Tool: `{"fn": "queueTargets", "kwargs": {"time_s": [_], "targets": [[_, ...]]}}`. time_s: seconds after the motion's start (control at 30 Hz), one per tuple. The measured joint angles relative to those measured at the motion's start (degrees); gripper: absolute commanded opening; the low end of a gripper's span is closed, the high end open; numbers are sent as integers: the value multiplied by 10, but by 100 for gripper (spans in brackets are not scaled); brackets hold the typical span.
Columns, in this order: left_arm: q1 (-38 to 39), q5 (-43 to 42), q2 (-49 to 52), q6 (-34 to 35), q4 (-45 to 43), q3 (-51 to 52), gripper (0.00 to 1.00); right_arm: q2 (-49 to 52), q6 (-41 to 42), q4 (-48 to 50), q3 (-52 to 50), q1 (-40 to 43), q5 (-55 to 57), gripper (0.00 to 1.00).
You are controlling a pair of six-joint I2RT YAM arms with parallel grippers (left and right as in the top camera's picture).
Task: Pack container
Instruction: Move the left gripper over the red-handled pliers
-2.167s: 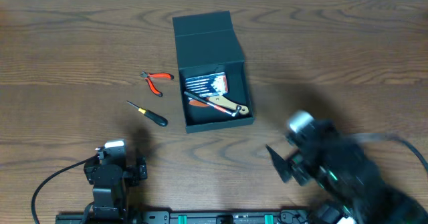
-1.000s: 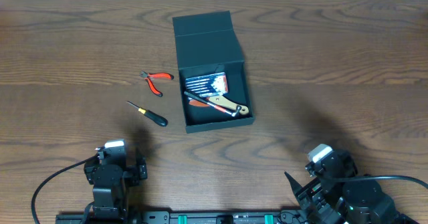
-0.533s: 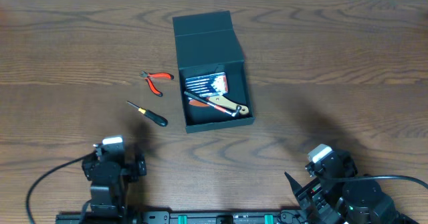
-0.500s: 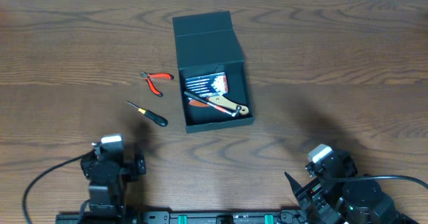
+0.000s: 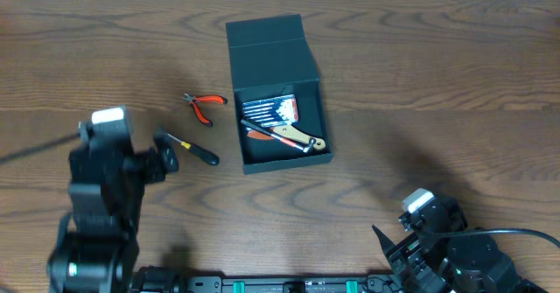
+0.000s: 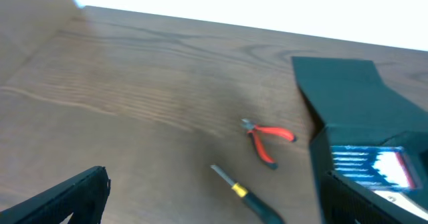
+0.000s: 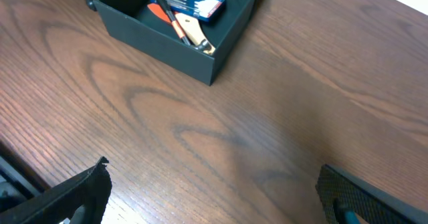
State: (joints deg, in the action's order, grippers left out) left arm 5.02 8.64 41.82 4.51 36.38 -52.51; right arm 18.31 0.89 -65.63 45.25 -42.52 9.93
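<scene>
The dark teal-black container point(image 5: 287, 163) stands open at the table's middle, its flap lid point(image 5: 267, 44) folded back. Inside lie a blue striped packet point(image 5: 270, 109) and a wooden-handled tool point(image 5: 295, 138). Red pliers point(image 5: 203, 106) and a black-and-yellow screwdriver point(image 5: 195, 149) lie on the table to its left. My left gripper point(image 5: 162, 155) is open and empty, just left of the screwdriver point(image 6: 248, 196); the left wrist view also shows the pliers point(image 6: 267, 141) and the container point(image 6: 348, 97). My right gripper point(image 7: 214, 197) is open and empty, high at the front right, with the container point(image 7: 160, 40) ahead of it.
The wooden table point(image 5: 437, 83) runs on all sides of the container. The right arm point(image 5: 446, 249) sits at the front right edge, and a dark rail point(image 5: 289, 284) runs along the front edge.
My left arm has lifted from the front edge and swung forward towards the screwdriver. The right arm pulled back to the front right earlier and has since stayed still.
</scene>
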Motion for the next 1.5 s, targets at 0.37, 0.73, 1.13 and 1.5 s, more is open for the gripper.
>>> {"fn": "queueTargets", "kwargs": {"time_s": [0.37,0.73,1.13,1.5], "targets": [[0,-100,231,36,-31,-79,99,0,0,0,0,0,0,99],[0,-117,439,120,-8,-163,99,0,0,0,0,0,0,99],[0,-103,573,325,-1,-186,99,0,0,0,0,0,0,99],[0,-131,665,370,-6,-229,90,0,0,0,0,0,0,99]]}}
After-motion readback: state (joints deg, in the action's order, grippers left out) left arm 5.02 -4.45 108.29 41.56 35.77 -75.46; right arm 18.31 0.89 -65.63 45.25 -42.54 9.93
